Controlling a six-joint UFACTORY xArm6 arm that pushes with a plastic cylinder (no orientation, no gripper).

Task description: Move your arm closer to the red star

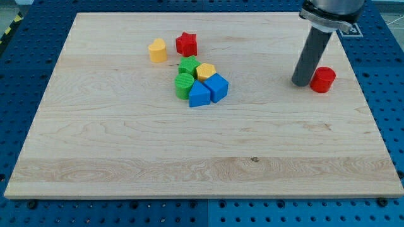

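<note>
My tip (302,83), a bare rod holding nothing, touches red cylinder (323,80) on its right. Red star (186,43) far left, slightly up; slide above the green-blue cluster.

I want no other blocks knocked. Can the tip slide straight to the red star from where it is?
Probably yes: my tip sits beside the red cylinder, and bare board lies between it and the red star.

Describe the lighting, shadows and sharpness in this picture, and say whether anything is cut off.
Camera view: even, soft light with no glare on the wooden board; only faint shadows beside the red star and the red cylinder; blocks and wood grain look sharp; the arm is cropped at the view's top, yet my tip shows clearly, just left of the red cylinder and far right of the star.
</note>
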